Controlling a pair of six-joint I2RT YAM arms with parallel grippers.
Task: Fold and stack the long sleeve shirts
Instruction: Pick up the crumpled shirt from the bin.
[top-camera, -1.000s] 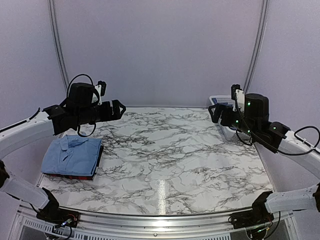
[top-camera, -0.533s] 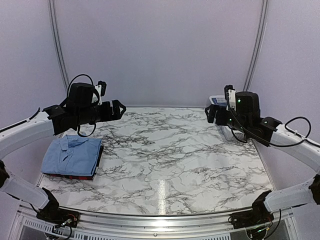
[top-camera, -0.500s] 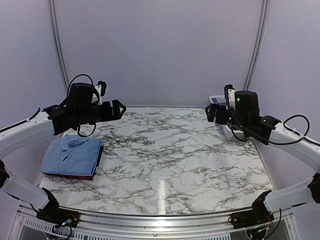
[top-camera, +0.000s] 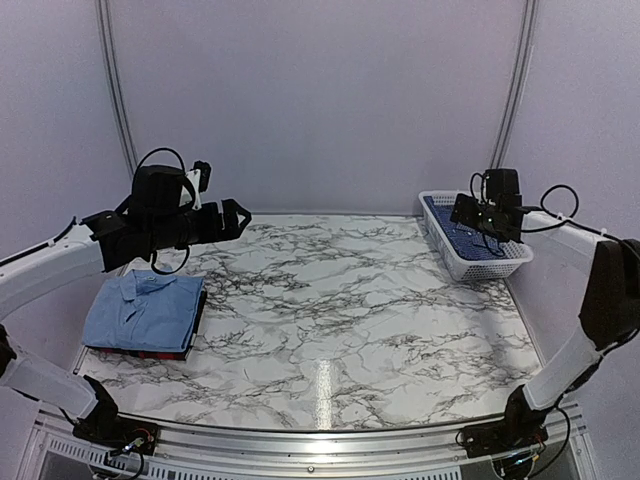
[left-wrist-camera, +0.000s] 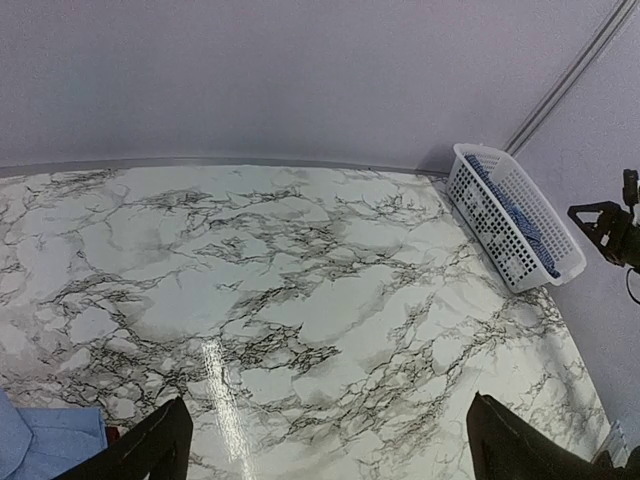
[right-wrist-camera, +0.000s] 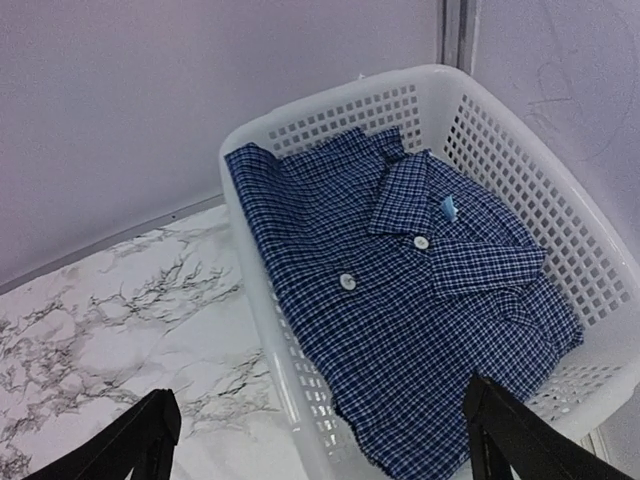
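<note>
I am holding my right gripper (right-wrist-camera: 322, 440) above the white plastic lattice basket (right-wrist-camera: 300, 120), its jaws spread wide and pinching nothing. The navy fine-checked collared button-up shirt (right-wrist-camera: 400, 300) is lying loosely bunched inside the basket, below and just ahead of these jaws, collar and white buttons facing up.

To take it well, I am judging that I should come straight down between the basket walls, close on a thick fold near the collar or shoulder, keep my fingertips off the lattice, and lift until the cloth clears the rim.

My left gripper (left-wrist-camera: 325, 450) is hanging over the marble-patterned table (top-camera: 330, 300), jaws also spread and empty. The folded plain light blue shirt (top-camera: 145, 310) is resting below and outside its left finger, on top of a dark red shirt (top-camera: 150, 352).
</note>
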